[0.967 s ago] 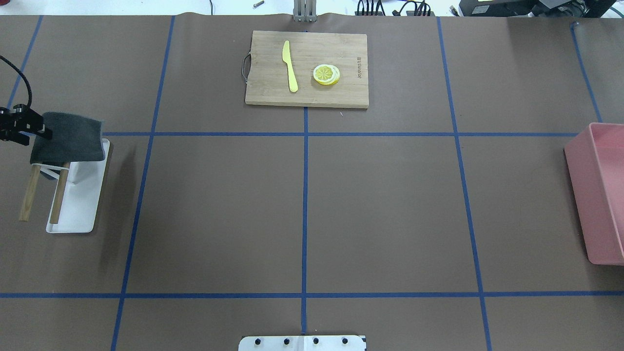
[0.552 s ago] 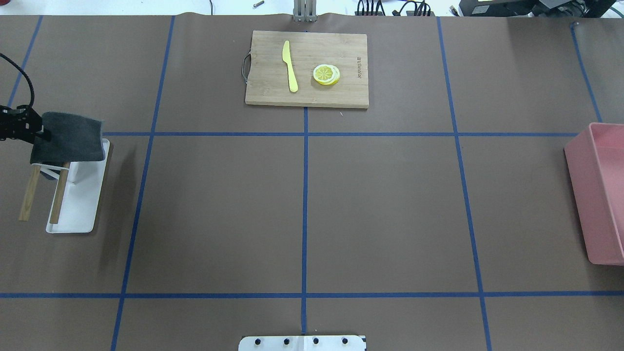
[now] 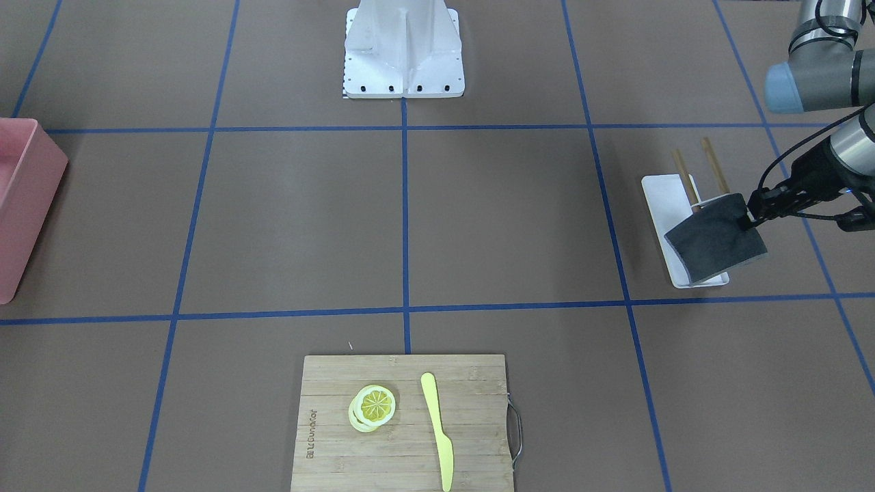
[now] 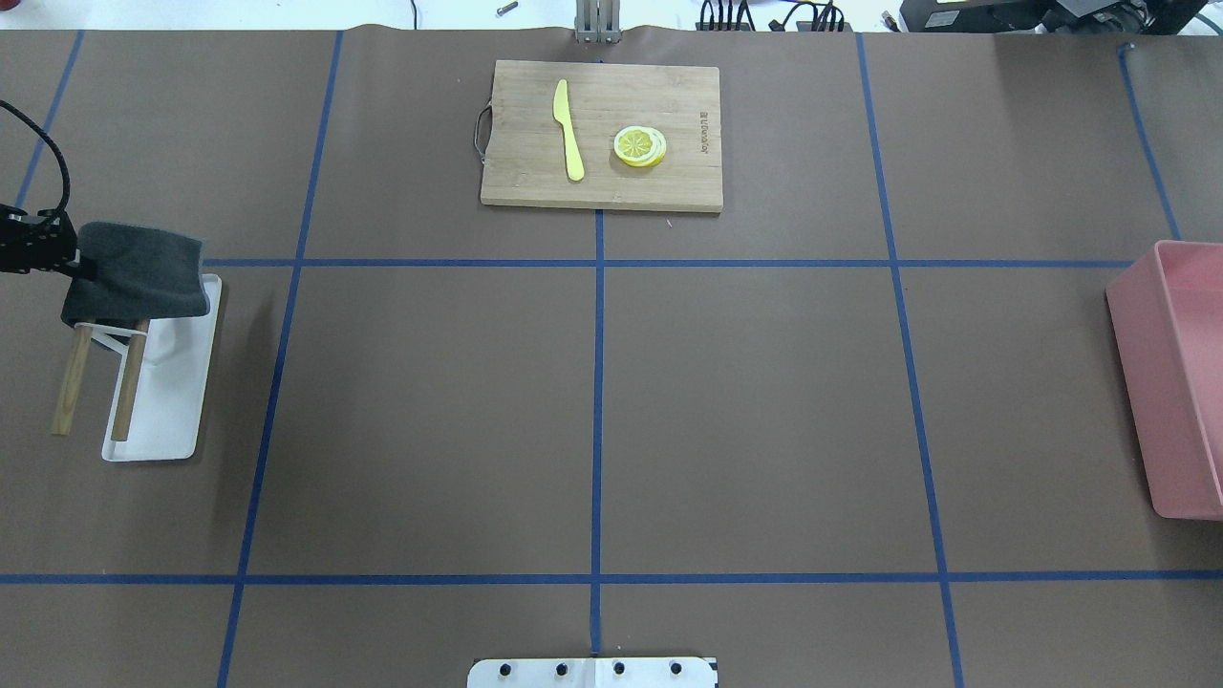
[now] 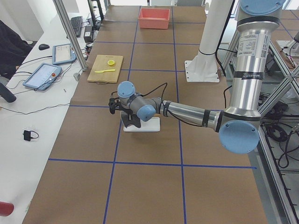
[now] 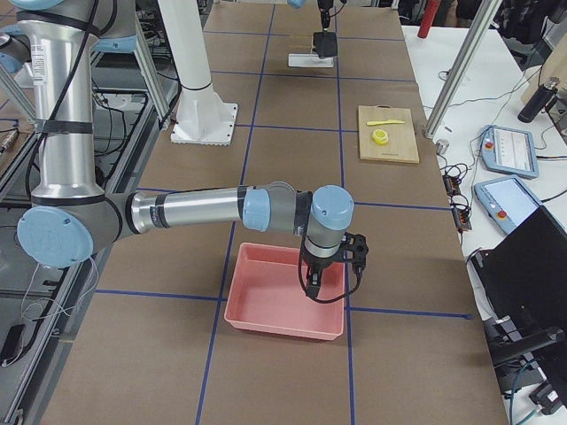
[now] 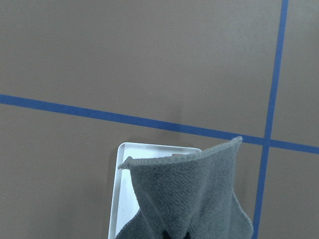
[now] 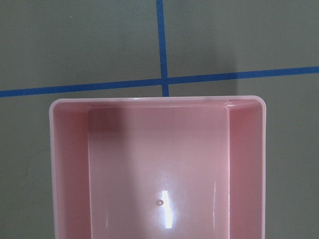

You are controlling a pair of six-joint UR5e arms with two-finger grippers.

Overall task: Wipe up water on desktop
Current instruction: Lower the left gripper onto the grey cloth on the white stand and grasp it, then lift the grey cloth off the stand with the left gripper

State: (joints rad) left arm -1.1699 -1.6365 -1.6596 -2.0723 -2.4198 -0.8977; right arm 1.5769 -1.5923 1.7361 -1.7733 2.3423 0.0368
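Note:
The brown desktop [image 4: 430, 411] with its blue tape grid shows no water that I can make out. My left gripper [image 4: 43, 256] is at the far left edge, shut on one side of a dark grey cloth [image 4: 139, 272]. The cloth hangs over the far end of a white tray [image 4: 167, 401] with a two-rail wooden rack [image 4: 129, 382]. The cloth also shows in the front view [image 3: 714, 239] and the left wrist view [image 7: 189, 194]. My right gripper [image 6: 312, 285] hangs over a pink bin [image 6: 283, 305]. It is open.
A bamboo cutting board [image 4: 600, 134] at the far middle carries a yellow knife [image 4: 568, 129] and lemon slices [image 4: 639, 146]. The pink bin [image 4: 1175, 382] stands at the right edge. The robot base plate [image 4: 592, 672] is at the near middle.
My left gripper has closed on the cloth. The white tray and its wooden rack have shifted a little to the right and nearer.

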